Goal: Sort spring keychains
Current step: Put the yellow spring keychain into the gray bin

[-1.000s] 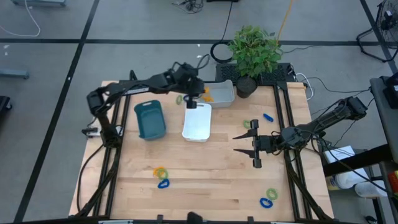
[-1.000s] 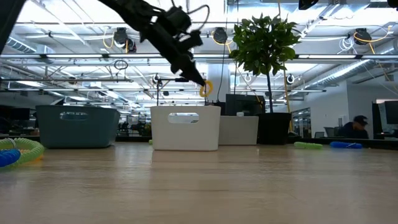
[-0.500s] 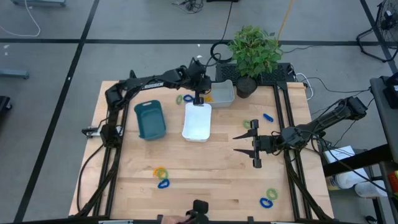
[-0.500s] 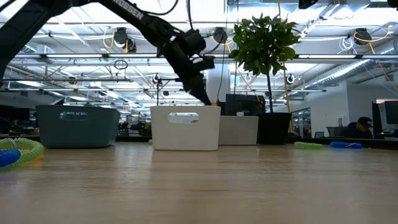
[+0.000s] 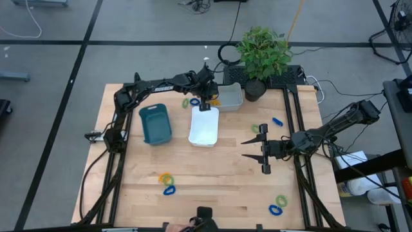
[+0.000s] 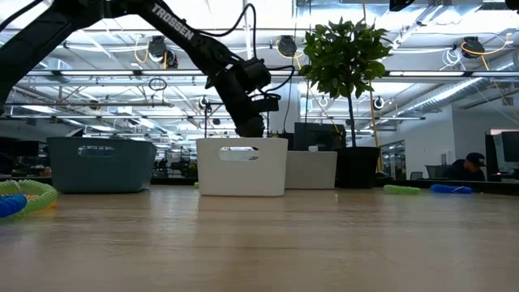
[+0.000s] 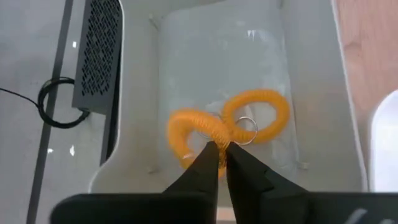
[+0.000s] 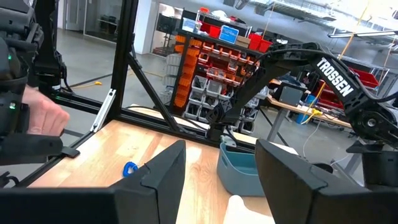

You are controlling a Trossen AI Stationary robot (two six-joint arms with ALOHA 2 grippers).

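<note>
The robot's dark left arm reaches across the table's far side, its wrist bent downward and its left gripper (image 7: 221, 163) pointing down with the two black fingers (image 7: 202, 173) almost touching at the tips. The dark right arm waits raised on its own side, its right gripper (image 5: 252, 148) level, its fingers (image 8: 163, 171) parted.

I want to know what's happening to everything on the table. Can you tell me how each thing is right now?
Left claw: shut on the orange keychain, down in the clear tray.
Orange keychain: lying in the clear tray.
White tray: looks empty.
Teal tray: looks empty.
Right claw: open, holding nothing.
</note>
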